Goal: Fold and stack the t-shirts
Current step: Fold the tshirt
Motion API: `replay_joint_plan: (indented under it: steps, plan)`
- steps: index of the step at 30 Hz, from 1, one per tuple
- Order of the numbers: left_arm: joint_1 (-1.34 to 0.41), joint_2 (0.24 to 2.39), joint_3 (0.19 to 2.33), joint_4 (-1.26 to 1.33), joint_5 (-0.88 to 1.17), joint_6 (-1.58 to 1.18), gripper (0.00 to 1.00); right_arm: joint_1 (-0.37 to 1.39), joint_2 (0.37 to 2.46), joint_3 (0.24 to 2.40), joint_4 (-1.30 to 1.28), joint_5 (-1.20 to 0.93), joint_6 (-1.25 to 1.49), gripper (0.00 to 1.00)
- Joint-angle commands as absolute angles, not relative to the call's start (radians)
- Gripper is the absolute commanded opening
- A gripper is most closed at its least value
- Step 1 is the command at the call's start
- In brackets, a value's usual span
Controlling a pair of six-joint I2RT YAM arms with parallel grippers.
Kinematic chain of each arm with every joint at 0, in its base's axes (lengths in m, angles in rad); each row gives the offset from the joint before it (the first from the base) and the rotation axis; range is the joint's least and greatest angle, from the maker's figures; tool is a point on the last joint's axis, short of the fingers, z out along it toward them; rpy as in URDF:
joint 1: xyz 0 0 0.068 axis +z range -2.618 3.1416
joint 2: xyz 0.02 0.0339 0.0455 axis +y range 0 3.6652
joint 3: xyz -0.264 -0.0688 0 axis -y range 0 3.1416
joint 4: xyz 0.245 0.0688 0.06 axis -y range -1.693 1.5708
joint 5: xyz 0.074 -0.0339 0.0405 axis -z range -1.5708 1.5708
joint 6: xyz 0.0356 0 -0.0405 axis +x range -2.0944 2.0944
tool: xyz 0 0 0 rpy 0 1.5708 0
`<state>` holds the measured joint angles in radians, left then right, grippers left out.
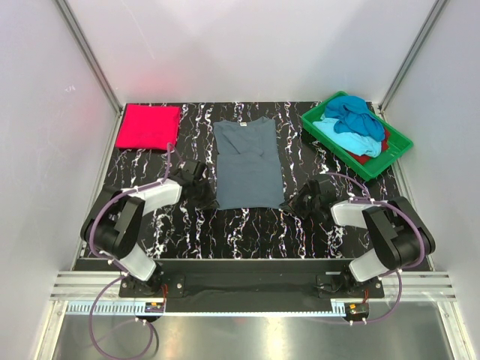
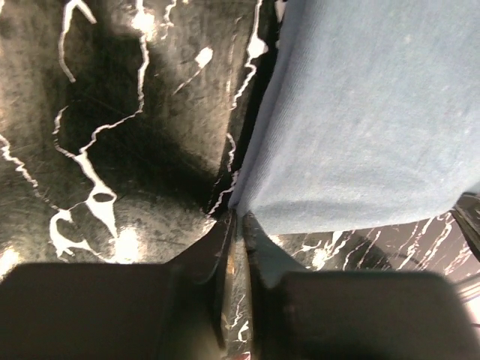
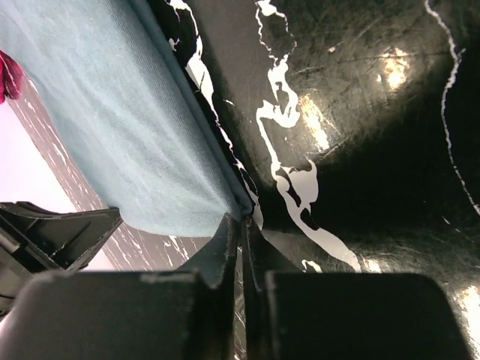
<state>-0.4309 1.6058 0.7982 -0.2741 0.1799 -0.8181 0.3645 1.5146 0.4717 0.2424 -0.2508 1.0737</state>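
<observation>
Corners are what matter here: you have the slate grey-blue t-shirt [image 1: 247, 161] spread flat in the middle of the counter [image 1: 247, 232], collar away from you, sleeves turned in and hem turned up to mid-shirt, so its near fold is the edge to lift for the next fold. Your left end effector [image 1: 211, 202] sits at the fold's left corner and your right end effector [image 1: 289, 204] at its right corner, one on each side so the cloth should rise evenly. In both wrist views the fingers are pressed nearly together with the corner of the shirt running into their tips, which I read as a pinch on the fabric, low against the counter. The folded red-pink t-shirt [image 1: 148, 126] lies at the far left, likely the base of the stack; the remaining t-shirts [image 1: 352, 127] are heaped in the green tray [image 1: 334, 150] at the far right.
</observation>
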Motion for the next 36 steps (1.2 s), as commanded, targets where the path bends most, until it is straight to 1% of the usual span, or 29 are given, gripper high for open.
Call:
replay_joint_plan:
  steps: [1, 5, 8, 13, 17, 21, 25, 27, 31, 34, 36]
  plan:
    - [-0.433, 1.655, 0.802, -0.284, 0.141, -0.795, 0.00, 0.371, 1.528, 0.472, 0.256, -0.210, 1.031, 0.00]
    - [-0.436, 1.606, 0.811, -0.302, 0.155, -0.782, 0.00, 0.371, 1.496, 0.505, 0.203, -0.196, 0.962, 0.00]
    - [-0.440, 1.542, 0.818, -0.348, 0.146, -0.772, 0.00, 0.385, 1.422, 0.523, 0.126, -0.180, 0.916, 0.00]
    - [-0.463, 1.462, 0.816, -0.414, 0.152, -0.767, 0.00, 0.422, 1.241, 0.519, -0.046, -0.152, 0.854, 0.00]
    - [-0.520, 1.376, 0.811, -0.466, 0.134, -0.787, 0.00, 0.433, 1.096, 0.505, -0.149, -0.150, 0.854, 0.00]
    - [-0.574, 1.267, 0.811, -0.531, 0.117, -0.819, 0.00, 0.440, 0.910, 0.534, -0.317, -0.135, 0.838, 0.00]
    - [-0.632, 1.158, 0.865, -0.629, 0.084, -0.844, 0.00, 0.449, 0.793, 0.578, -0.439, -0.159, 0.838, 0.00]
    - [-0.653, 1.140, 0.877, -0.637, 0.087, -0.860, 0.00, 0.453, 0.752, 0.584, -0.474, -0.178, 0.848, 0.00]
    - [-0.652, 1.158, 0.922, -0.647, 0.089, -0.845, 0.00, 0.454, 0.744, 0.638, -0.499, -0.158, 0.807, 0.00]
    - [-0.635, 1.210, 0.983, -0.652, 0.078, -0.816, 0.00, 0.454, 0.808, 0.704, -0.492, -0.103, 0.736, 0.00]
    - [-0.598, 1.264, 1.044, -0.653, 0.094, -0.787, 0.00, 0.453, 0.891, 0.776, -0.486, -0.071, 0.681, 0.00]
